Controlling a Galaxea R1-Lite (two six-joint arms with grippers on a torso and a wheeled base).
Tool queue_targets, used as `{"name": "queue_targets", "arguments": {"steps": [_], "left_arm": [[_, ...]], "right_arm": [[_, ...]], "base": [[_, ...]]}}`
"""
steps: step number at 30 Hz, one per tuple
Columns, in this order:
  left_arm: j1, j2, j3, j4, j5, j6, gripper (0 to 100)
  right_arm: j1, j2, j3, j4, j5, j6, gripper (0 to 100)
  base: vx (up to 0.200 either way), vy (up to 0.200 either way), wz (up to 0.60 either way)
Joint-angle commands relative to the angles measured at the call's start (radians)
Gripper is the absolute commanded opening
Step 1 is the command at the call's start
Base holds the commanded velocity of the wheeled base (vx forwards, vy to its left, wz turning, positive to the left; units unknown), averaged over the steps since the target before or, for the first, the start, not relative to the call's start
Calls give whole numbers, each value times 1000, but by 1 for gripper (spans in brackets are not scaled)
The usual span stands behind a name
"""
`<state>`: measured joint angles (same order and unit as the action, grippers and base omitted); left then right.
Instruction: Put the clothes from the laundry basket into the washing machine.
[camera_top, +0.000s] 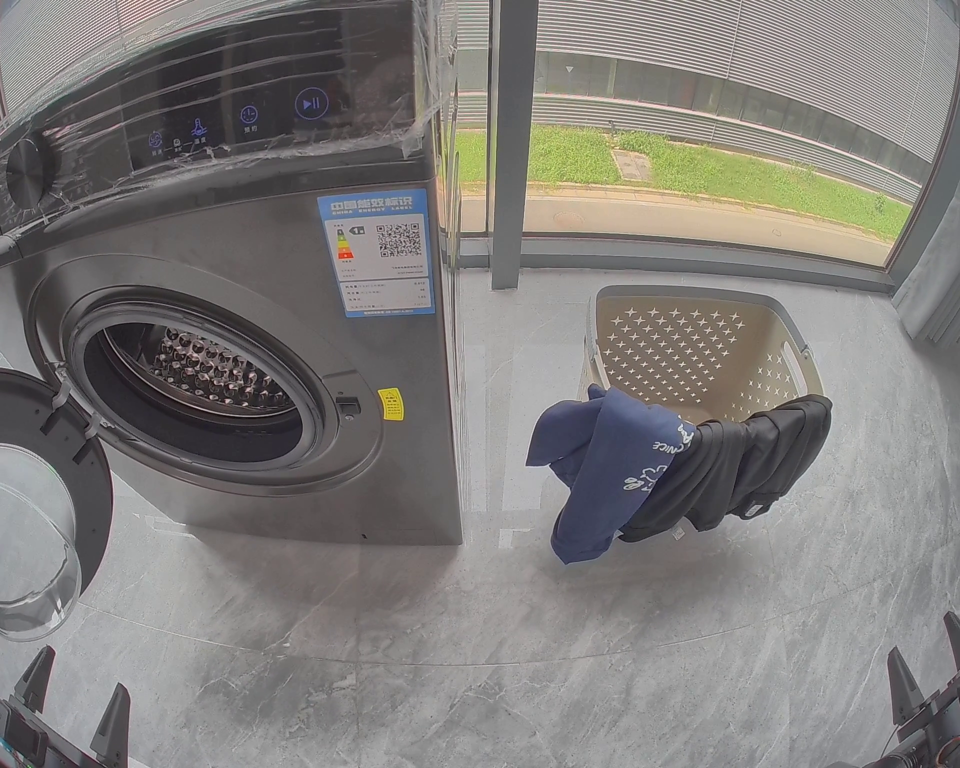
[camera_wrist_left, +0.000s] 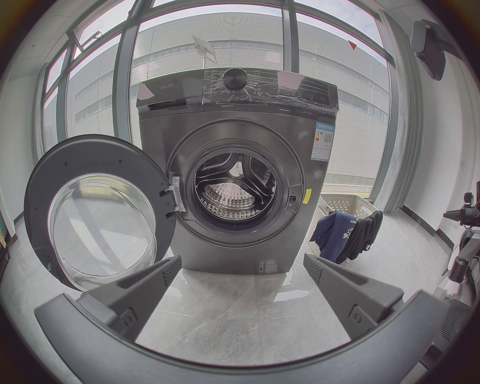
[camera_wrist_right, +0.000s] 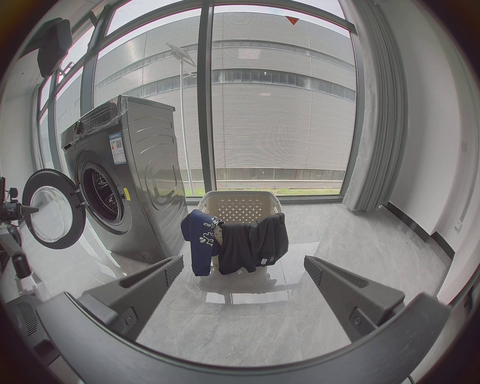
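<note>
Clothes (camera_top: 610, 470) hang on the laundry basket (camera_top: 690, 292) rim — left gripper (camera_wrist_left: 241, 259) and right gripper (camera_wrist_right: 242, 260) have fingers (camera_wrist_right: 145, 285) wide open, empty — best grab a fat fold.

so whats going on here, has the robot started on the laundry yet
Nothing is being handled yet. The washing machine stands with its door swung open and no clothes visible in the drum. On the robot's right the laundry basket has a blue garment and a black garment draped over its front rim. The left gripper and right gripper are both open and empty, well short of the basket.
</note>
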<state>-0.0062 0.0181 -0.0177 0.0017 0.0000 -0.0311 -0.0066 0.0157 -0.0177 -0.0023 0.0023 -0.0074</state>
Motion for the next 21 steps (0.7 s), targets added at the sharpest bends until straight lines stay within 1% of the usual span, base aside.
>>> {"name": "queue_targets", "arguments": {"steps": [1,4,10,13,16,21], "left_arm": [[0,-12,15,0,0,0,100],[0,-12,15,0,0,-1,100],[0,-12,15,0,0,-1,100],[0,-12,15,0,0,-1,100],[0,-12,15,0,2,-1,100],[0,-12,15,0,2,-1,100]], "right_arm": [[0,-3,16,1,1,0,100],[0,-3,16,1,1,0,100],[0,-5,16,1,5,-2,100],[0,-3,18,-1,11,0,100],[0,-3,18,-1,11,0,100],[0,-3,18,-1,11,0,100]], "base": [[0,-200,0],[0,-200,0],[0,0,0],[0,0,-600],[0,0,0],[0,-200,0]]}}
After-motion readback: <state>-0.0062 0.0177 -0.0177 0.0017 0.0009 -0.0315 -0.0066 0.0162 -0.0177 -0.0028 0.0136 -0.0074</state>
